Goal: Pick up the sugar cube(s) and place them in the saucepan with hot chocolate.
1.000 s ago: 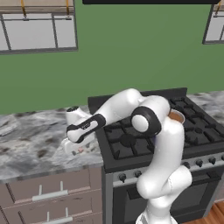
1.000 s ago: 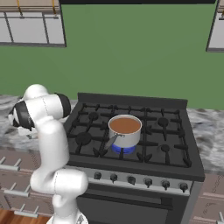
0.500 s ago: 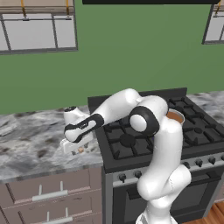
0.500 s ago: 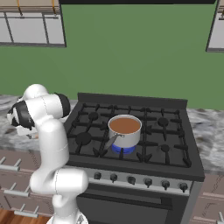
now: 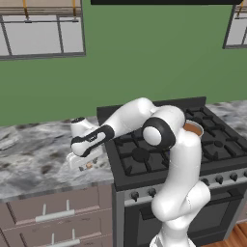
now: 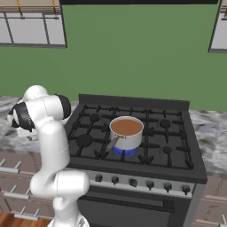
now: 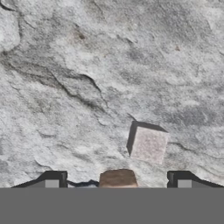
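Fingers (image 7: pixel 118 181) apart above grey marble counter (image 7: pixel 109 65); sugar cube (image 7: pixel 148 145) just ahead; no legible writing.

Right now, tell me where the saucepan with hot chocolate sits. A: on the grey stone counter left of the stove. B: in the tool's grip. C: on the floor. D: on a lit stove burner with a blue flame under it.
D: in the right base view the saucepan with hot chocolate stands on the stove grate, with a blue flame showing beneath it.
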